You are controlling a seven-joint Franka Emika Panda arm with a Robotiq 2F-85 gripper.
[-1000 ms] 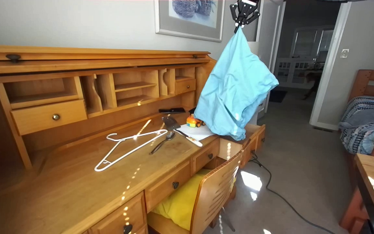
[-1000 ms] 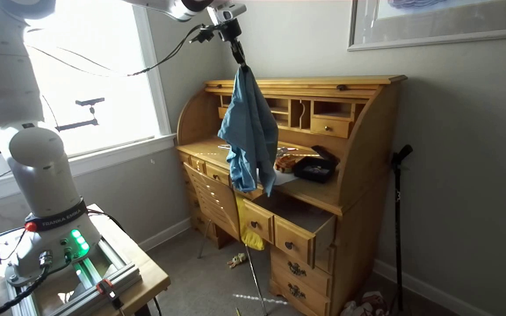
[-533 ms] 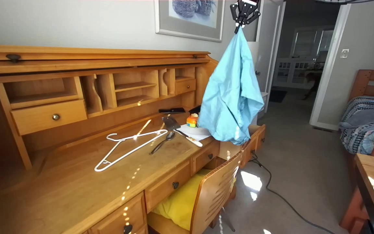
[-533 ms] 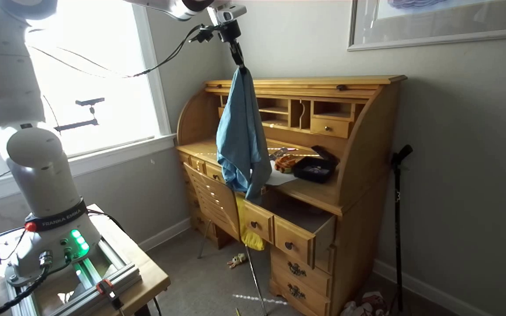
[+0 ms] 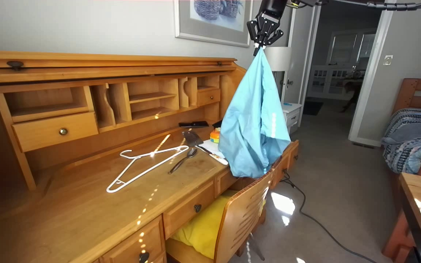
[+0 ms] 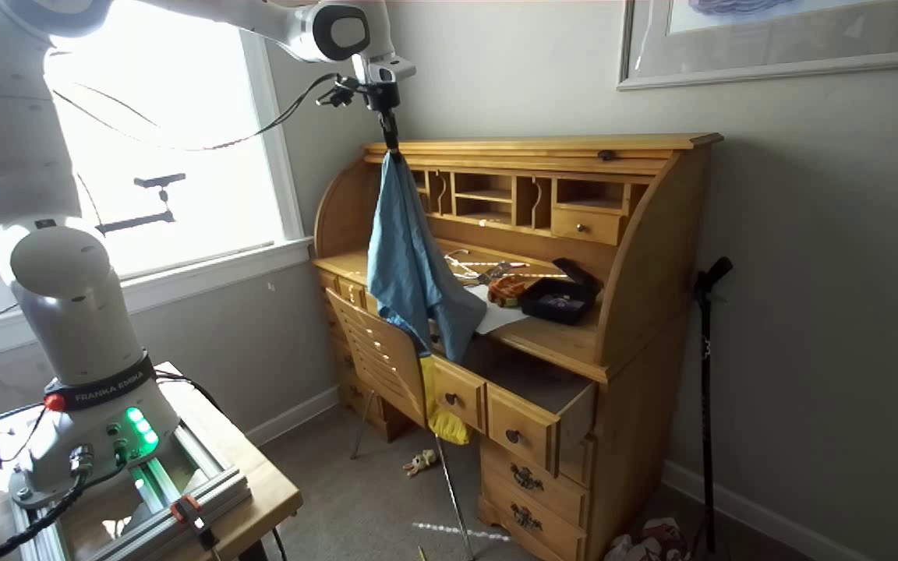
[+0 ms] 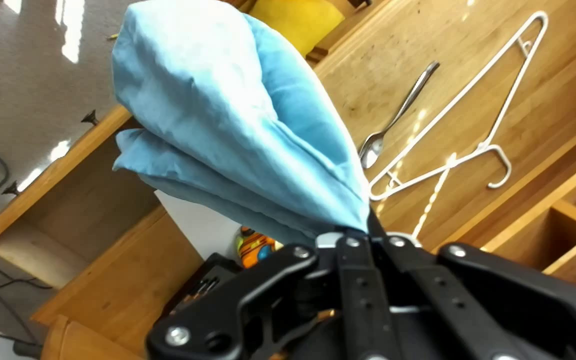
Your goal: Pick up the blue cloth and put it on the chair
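The blue cloth (image 5: 254,124) hangs in folds from my gripper (image 5: 259,49). My gripper is shut on the cloth's top corner, as both exterior views and the wrist view show; the gripper (image 6: 392,150) and cloth (image 6: 411,257) are high over the desk's front edge. In the wrist view the cloth (image 7: 208,95) spreads from the closed fingertips (image 7: 368,230). The wooden chair (image 5: 242,215) stands at the desk with a yellow cushion (image 5: 205,226) on its seat. The cloth's lower edge is near the top of the chair back (image 6: 379,351); I cannot tell whether they touch.
The roll-top desk (image 5: 97,215) holds a white hanger (image 5: 148,168), a spoon (image 5: 183,160), a spatula (image 5: 207,149), an orange toy (image 5: 215,136) and a black box (image 6: 558,302). A drawer (image 6: 523,421) stands open beside the chair. A lamp (image 5: 278,58) is behind.
My gripper has come down with the cloth, moving left in both exterior views. The cloth has swung and turned, and its lower edge is now closer to the chair back.
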